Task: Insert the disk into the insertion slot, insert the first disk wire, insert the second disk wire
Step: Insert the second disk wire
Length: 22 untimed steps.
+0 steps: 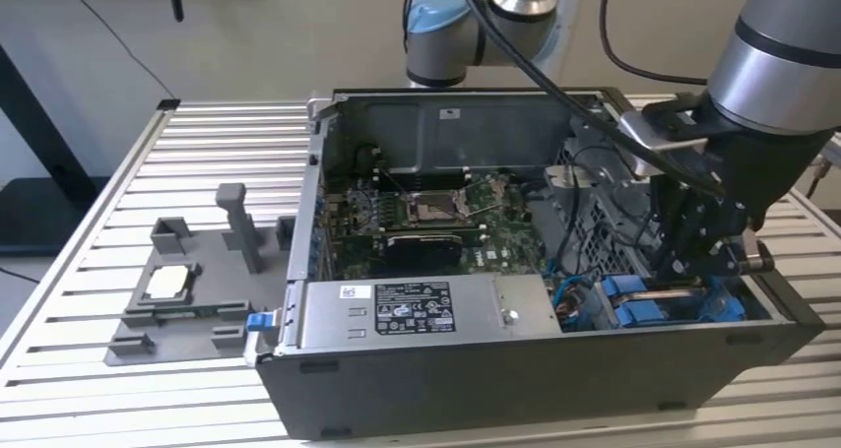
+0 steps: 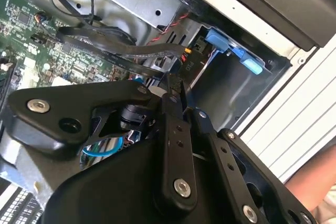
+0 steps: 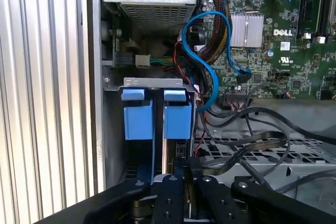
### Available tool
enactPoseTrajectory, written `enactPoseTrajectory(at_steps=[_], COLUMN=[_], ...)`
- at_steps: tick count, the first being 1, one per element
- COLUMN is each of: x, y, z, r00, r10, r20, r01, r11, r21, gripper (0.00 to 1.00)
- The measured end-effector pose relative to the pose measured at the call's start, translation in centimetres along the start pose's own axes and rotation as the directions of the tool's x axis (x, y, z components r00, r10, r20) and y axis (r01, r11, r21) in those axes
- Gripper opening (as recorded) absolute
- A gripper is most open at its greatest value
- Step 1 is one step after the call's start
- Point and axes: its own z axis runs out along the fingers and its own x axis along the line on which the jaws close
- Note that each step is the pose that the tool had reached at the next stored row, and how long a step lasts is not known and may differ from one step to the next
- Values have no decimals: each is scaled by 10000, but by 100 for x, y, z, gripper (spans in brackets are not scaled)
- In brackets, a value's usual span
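Two bright blue carrier ends [image 3: 139, 115] [image 3: 177, 115] of the disk stand side by side in the insertion slot [image 3: 152, 82], a metal-walled bay in the case's front corner on the exterior view's right. They also show as blue tabs [image 1: 644, 310] [image 2: 231, 51]. My gripper [image 1: 686, 276] reaches down into the case just over this bay. In both wrist views its black fingers [image 3: 181, 174] are drawn together on a dark connector [image 3: 180, 150] of a black disk wire [image 2: 126, 48], right beside the inner blue carrier end.
The open case [image 1: 526, 369] lies on a slatted table [image 1: 197, 153]. A grey labelled power-supply box [image 1: 408, 310], the green motherboard [image 1: 434, 212], a looping blue cable [image 3: 210, 51] and black cables [image 3: 252, 129] crowd the bay. A grey fixture [image 1: 184, 290] sits outside.
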Motion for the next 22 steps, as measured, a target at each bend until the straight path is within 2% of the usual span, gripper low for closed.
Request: enactPoseTrajectory(at_steps=[1, 2, 4, 13, 15, 19, 20, 22], x=[0, 0, -1, -9, -9, -11, -13, -14], y=[0, 0, -2, -23, -36, -106, -115, -123], z=[0, 0, -20, -256, -273, -333, -356, -419], r00=[10000, 10000, 10000, 10000, 10000, 10000, 10000, 10000], r10=[0, 0, -1, -1, 0, 10, 11, 13], r20=[-1, -1, -1, -5, -6, -9, -12, -9], r01=[0, 0, 1, 1, 0, -10, -11, -13], r11=[10000, 10000, 10000, 10000, 9999, 9994, 9992, 9990], r21=[0, 1, 0, -22, -100, -350, -394, -436], gripper=[18, 24, 24, 24, 24, 24, 24, 24])
